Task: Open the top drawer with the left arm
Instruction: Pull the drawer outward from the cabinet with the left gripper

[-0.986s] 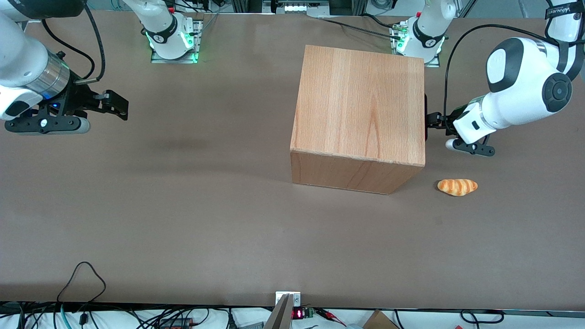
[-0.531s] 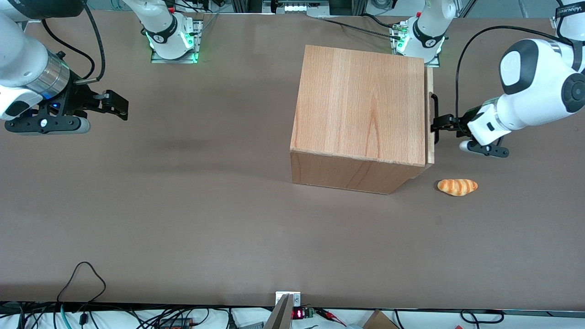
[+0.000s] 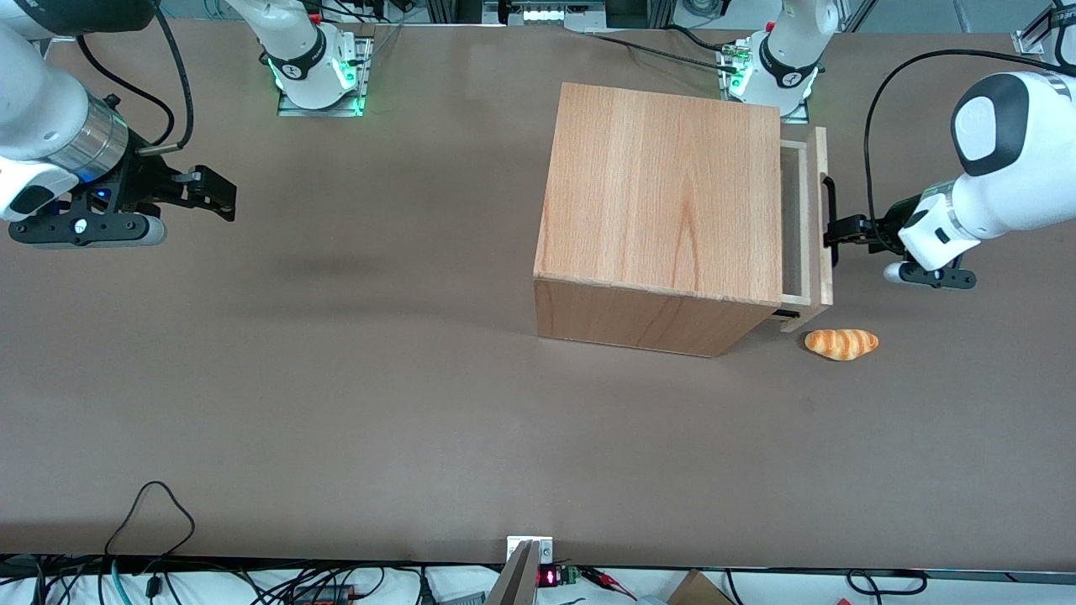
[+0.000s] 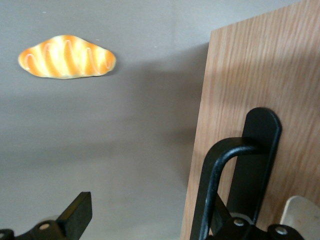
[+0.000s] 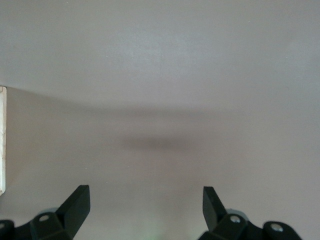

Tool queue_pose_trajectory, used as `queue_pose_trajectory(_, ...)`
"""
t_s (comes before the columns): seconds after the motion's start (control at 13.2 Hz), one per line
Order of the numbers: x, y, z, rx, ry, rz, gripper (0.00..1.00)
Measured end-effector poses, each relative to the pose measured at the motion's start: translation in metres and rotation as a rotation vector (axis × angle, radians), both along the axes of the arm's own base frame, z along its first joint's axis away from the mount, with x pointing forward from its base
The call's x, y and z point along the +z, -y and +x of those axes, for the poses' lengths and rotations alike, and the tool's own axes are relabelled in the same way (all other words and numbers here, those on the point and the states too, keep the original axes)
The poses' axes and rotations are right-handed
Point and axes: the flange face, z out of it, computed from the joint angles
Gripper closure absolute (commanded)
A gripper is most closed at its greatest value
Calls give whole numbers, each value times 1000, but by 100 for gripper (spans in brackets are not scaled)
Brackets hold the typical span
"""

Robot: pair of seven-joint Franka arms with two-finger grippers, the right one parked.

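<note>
top drawer (image 3: 805,227) sits partly out of the cabinet (image 3: 664,197), left arm's gripper (image 3: 841,232) at its black bar handle (image 3: 830,220), can't tell the finger state; rigid light wood, should slide easily, handle's the only sensible hold

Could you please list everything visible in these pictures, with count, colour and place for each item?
Cabinet: one, light wood, on the table.
Top drawer: one, light wood with black bar handle, partly pulled out of the cabinet.
Bread roll: one, orange-striped, on the table beside the cabinet, nearer the front camera than the drawer front.
Table: one, brown.
Left arm: one, white, in front of the drawer.
Gripper: one, black, at the drawer handle.
</note>
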Motion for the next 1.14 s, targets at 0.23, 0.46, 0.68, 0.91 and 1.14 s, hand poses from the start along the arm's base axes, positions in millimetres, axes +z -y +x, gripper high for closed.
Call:
queue_pose_trajectory(0.23,0,-14,-1,22,2,6,0)
queue_pose_trajectory(0.46,1,-29,-2,49,5,8,0)
queue_pose_trajectory(0.68,1,-40,-3,72,5,8,0)
queue_pose_trajectory(0.91,1,-58,-5,103,7,11,0)
queue_pose_trajectory(1.14,3,-72,-6,120,11,24,0)
